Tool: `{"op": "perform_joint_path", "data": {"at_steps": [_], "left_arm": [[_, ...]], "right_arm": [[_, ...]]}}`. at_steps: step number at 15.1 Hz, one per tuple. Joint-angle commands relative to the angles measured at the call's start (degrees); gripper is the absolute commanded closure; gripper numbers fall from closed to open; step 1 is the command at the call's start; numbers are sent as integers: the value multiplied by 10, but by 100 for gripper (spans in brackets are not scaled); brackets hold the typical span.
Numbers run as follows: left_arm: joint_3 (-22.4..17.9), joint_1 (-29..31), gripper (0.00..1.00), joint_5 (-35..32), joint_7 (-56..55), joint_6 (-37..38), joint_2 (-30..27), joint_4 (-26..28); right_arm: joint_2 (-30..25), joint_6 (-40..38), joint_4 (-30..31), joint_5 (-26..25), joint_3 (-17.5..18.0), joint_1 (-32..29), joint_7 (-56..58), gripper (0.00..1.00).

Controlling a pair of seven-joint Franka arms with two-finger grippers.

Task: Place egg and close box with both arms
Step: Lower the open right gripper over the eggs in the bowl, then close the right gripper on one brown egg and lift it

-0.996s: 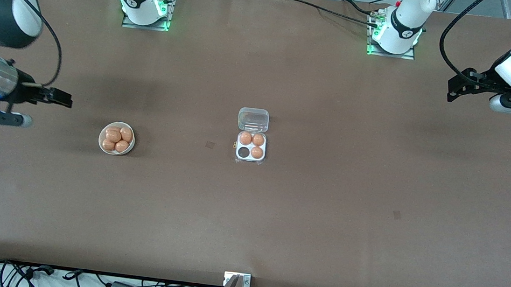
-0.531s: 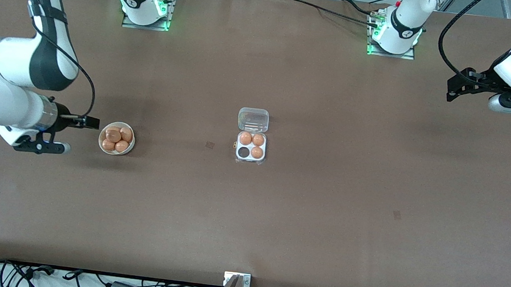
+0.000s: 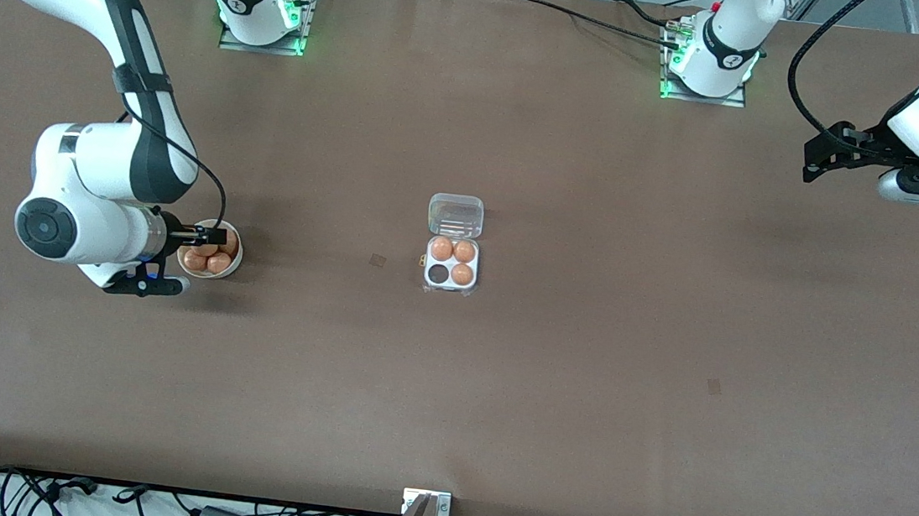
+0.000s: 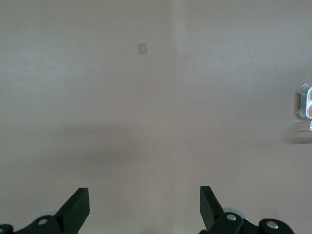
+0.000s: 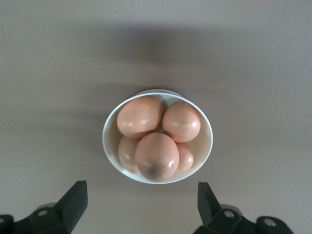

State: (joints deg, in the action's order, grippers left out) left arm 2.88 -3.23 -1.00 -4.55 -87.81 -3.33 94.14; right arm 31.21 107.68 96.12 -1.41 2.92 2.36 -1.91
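Observation:
The box has a white tray (image 3: 451,262) with three eggs and one empty cell (image 3: 438,274). Its clear lid (image 3: 455,215) lies open, flat on the table. Several orange-brown eggs (image 5: 156,156) are heaped in a round white bowl (image 3: 239,257) toward the right arm's end of the table. My right gripper (image 3: 213,233) hangs over that bowl's edge. In the right wrist view it (image 5: 141,204) is open and empty, apart from the bowl (image 5: 108,146). My left gripper (image 3: 810,161) waits, open and empty (image 4: 144,207), over bare table at the left arm's end. The box's edge (image 4: 306,102) shows there.
Small pale marks on the brown table lie beside the box (image 3: 377,260) and toward the left arm's end (image 3: 714,387). A metal bracket (image 3: 426,503) sits at the table edge nearest the front camera.
My right arm has swung in from the table's end and brought its gripper over the bowl of eggs. The left arm, box and bowl have not moved.

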Motion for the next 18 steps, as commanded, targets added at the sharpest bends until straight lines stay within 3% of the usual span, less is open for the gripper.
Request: {"op": "perform_joint_path", "data": {"at_steps": [1, 7, 9, 10, 12, 14, 15, 18], "left_arm": [[-5, 2, 0, 1, 1, 16, 9, -21], [-5, 2, 0, 1, 2, 16, 9, -21], [-3, 2, 0, 1, 1, 16, 9, -21], [-2, 2, 0, 1, -1, 16, 9, -21], [-2, 2, 0, 0, -1, 16, 9, -21], [-4, 2, 0, 1, 0, 24, 9, -21], [-5, 2, 0, 1, 0, 26, 9, -21], [-5, 2, 0, 1, 0, 26, 9, -21]], "right_arm": [[4, 16, 6, 8, 1, -3, -3, 0], [23, 42, 6, 8, 0, -4, -3, 0], [25, 37, 8, 7, 0, -3, -2, 6], [25, 36, 8, 8, 0, -4, -3, 14], [25, 34, 8, 8, 0, -9, -4, 41], [21, 32, 5, 8, 0, -11, -1, 81], [19, 24, 2, 8, 0, -10, -2, 96], [18, 2, -16, 7, 1, -10, 3, 100]]}}
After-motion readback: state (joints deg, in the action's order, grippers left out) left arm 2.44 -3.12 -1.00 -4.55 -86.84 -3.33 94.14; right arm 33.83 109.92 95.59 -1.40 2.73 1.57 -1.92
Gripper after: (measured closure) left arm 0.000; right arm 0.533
